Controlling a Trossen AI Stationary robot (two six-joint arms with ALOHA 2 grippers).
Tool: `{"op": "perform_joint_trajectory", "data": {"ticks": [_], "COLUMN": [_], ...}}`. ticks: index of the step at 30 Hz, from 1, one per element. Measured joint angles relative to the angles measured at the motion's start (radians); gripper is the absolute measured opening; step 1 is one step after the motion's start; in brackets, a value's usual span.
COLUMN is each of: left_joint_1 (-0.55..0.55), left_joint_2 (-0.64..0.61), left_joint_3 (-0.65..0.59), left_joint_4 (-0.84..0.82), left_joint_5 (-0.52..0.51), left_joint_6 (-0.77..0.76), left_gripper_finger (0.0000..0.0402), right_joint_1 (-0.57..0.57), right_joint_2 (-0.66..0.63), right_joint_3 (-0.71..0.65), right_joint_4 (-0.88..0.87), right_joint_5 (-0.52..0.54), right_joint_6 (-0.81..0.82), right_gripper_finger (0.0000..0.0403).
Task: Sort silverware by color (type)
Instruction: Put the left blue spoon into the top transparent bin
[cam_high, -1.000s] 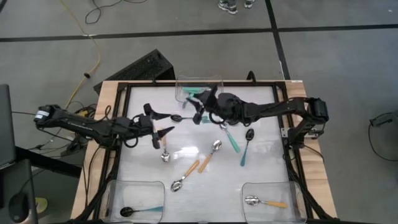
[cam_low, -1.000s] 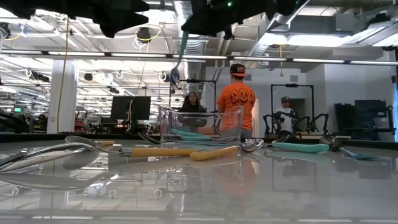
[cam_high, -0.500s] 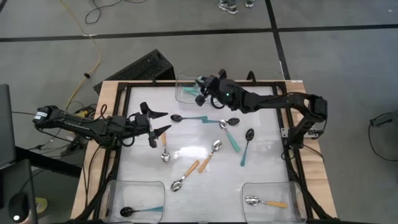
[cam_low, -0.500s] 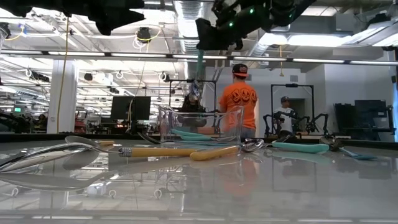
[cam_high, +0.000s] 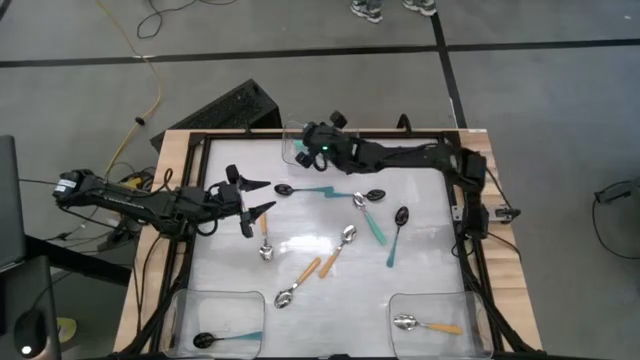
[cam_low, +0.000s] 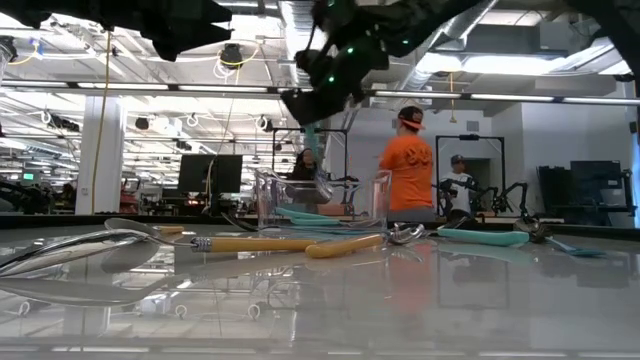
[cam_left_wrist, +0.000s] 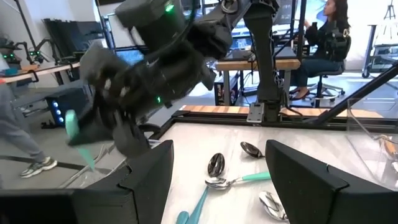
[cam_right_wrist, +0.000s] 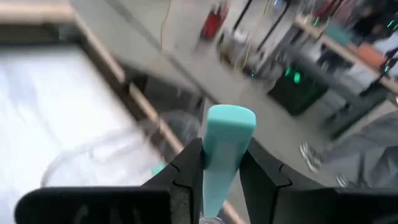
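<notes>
- Right pincer (cam_right_wrist: 219, 163): clenched on a teal-handled spoon (cam_right_wrist: 224, 149); the handle stands up between the two dark fingers in the right wrist view. In the high view the pincer sits over the clear bin at the far edge (cam_high: 297, 140) of the worktop (cam_high: 420, 240).
- Far bin: already holds teal-handled pieces, seen through its clear wall in the low view. We judge it the right home for the held spoon.
- Step in hand, as we judge it: drop the held spoon into that bin.
- How we would do it well: centre the spoon over the bin's opening, not its rim; lower until the hanging bowl end is below the wall top; then part the fingers, so the spoon cannot bounce out or bridge the rim.
- Risk: the bin is light clear plastic; we should avoid nudging its wall on the way down or up.
- Left pincer (cam_high: 255, 201): released, fingers spread and empty, waiting above the left side of the worktop.
- Loose on the worktop: a black-bowled teal spoon (cam_high: 305, 190) just beside the left pincer; two more black-bowled teal spoons (cam_high: 397, 232); one silver-bowled teal spoon (cam_high: 367, 212); three orange-handled spoons (cam_high: 335, 250) nearer the middle.
- Near-left bin (cam_high: 185, 300): one black-bowled teal spoon.
- Near-right bin (cam_high: 478, 305): one orange-handled spoon.
</notes>
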Motion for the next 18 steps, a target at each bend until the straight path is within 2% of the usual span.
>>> {"op": "perform_joint_trajectory", "data": {"ticks": [4,10,18], "left_joint_1": [0.0,0.0,0.0], "left_joint_2": [0.0,0.0,0.0], "left_joint_3": [0.0,0.0,0.0], "left_joint_4": [0.0,-0.001,-0.001], "left_joint_5": [0.0,0.0,-0.002], "left_joint_6": [-0.001,-0.029,-0.038], "left_gripper_finger": [0.0243,0.0243,0.0243], "right_joint_1": [-0.002,0.002,0.005], "right_joint_2": [0.085,0.19,0.208], "right_joint_3": [0.124,0.26,0.302], "right_joint_4": [-0.178,-0.301,-0.429], "right_joint_5": [0.004,0.025,0.049], "right_joint_6": [-0.002,-0.042,-0.067], "right_gripper_finger": [0.0104,0.0104,0.0104]}}
